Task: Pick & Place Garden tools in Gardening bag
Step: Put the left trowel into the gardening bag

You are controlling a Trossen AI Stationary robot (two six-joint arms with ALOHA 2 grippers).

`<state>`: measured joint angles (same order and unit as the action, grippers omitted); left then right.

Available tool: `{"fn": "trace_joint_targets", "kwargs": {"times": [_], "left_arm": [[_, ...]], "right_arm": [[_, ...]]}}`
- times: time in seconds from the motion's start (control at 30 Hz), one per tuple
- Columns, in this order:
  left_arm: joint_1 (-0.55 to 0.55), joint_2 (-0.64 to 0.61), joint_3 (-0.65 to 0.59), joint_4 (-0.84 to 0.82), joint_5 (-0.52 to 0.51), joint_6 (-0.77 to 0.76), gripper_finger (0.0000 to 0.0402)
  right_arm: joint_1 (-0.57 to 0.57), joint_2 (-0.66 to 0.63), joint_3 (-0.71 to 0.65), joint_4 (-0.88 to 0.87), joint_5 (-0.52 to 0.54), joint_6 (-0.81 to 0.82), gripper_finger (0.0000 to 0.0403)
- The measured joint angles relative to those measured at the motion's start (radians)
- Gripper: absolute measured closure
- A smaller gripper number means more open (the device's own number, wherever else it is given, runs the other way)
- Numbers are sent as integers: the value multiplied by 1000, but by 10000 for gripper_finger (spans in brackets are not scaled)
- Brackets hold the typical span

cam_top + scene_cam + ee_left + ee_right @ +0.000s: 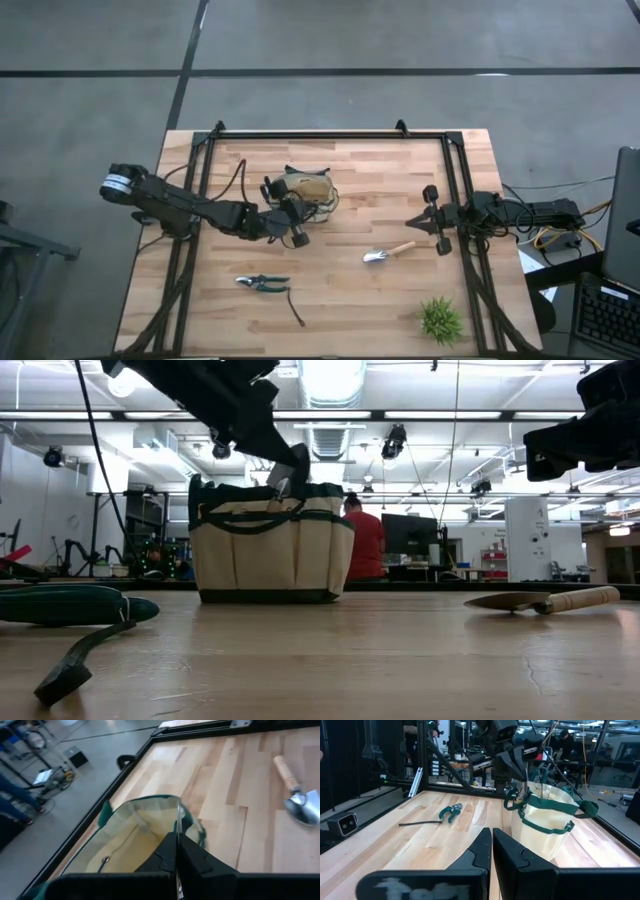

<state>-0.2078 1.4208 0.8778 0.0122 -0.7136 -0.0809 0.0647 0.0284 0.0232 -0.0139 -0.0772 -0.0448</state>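
Observation:
The tan gardening bag [312, 188] with green trim stands upright on the table's middle, also in the low view [270, 545]. My left gripper [290, 213] hovers over the bag's open top [135, 827], shut on a thin silver blade [178, 817] seen edge-on; the rest of that tool is hidden. A silver-bladed trowel with a wooden handle [388, 253] lies flat on the table, right of the bag. Green-handled pruners [262, 284] lie near the front. My right gripper [437, 222] waits shut and empty at the table's right side. My left gripper pinches the thin silver blade [178, 827] between its two fingers, which lie flat on the blade's two faces. The fingers slant down from the table's left over the bag's rim [283, 482]. The blade points into the bag's opening, clear of the table.
A green spiky plant [440, 320] stands at the front right corner. A dark strap [296, 311] lies near the pruners. A black frame rail [330, 135] runs along the table's far and side edges. A person in red [365, 540] stands in the room behind.

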Motion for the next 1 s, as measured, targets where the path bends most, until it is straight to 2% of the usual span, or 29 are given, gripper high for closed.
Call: {"fn": "trace_joint_targets", "kwargs": {"times": [0.27, 0.47, 0.7, 1.0], "left_arm": [[-78, -2, -57, 53, -209, -21, 398], [-138, -2, -155, 262, -353, -57, 397], [-154, -2, -245, 329, -374, -178, 397], [-154, -2, -249, 338, -373, -174, 394]], "right_arm": [[0, 0, 0, 0, 0, 0, 394], [0, 0, 0, 0, 0, 0, 394], [0, 0, 0, 0, 0, 0, 394], [0, 0, 0, 0, 0, 0, 394]]}}
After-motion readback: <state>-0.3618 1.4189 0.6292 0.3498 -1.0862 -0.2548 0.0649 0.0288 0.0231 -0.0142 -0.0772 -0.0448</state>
